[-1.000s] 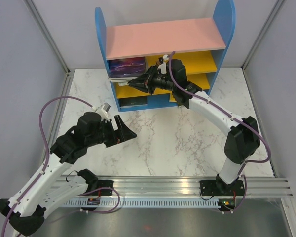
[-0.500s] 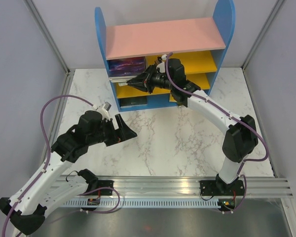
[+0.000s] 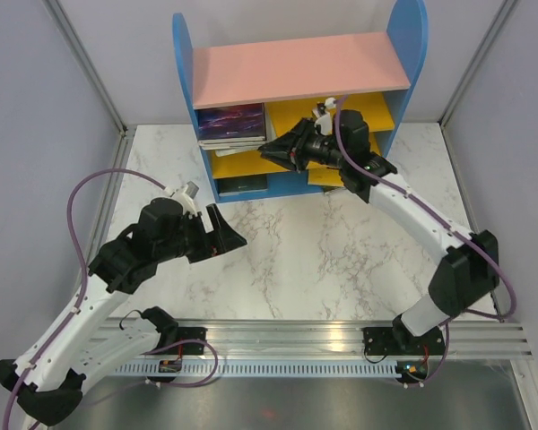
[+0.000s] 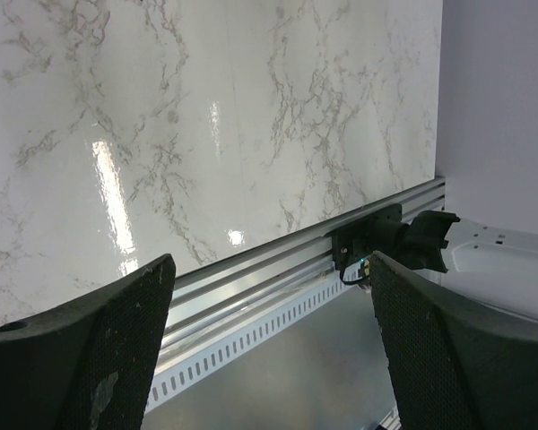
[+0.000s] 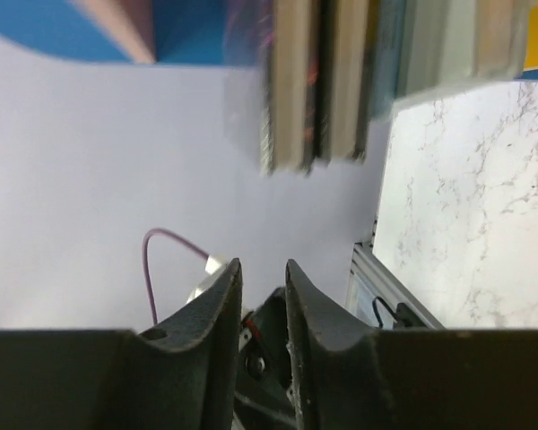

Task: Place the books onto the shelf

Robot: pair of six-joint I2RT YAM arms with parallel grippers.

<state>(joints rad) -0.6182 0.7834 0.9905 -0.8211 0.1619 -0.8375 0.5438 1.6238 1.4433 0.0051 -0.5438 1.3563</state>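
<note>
Books (image 3: 231, 121) lie flat in a stack at the left end of the shelf's (image 3: 409, 45) upper yellow board, glossy galaxy cover uppermost. They sit straight left of your right hand (image 3: 267, 150), near but apart, with their long axis seemingly across the shelf front. Your left hand (image 3: 235, 231) hangs well away over the marbled worktop (image 3: 323, 251).

From the left wrist you see that hand (image 4: 269, 358) spread wide and empty — shiny veined stone beyond it.

From the right wrist, your right hand (image 5: 262, 278) shows only a slim gap, gripping nothing — the books' (image 5: 309, 81) thin pale page edges, blurred, sit ahead of its tips.
</note>
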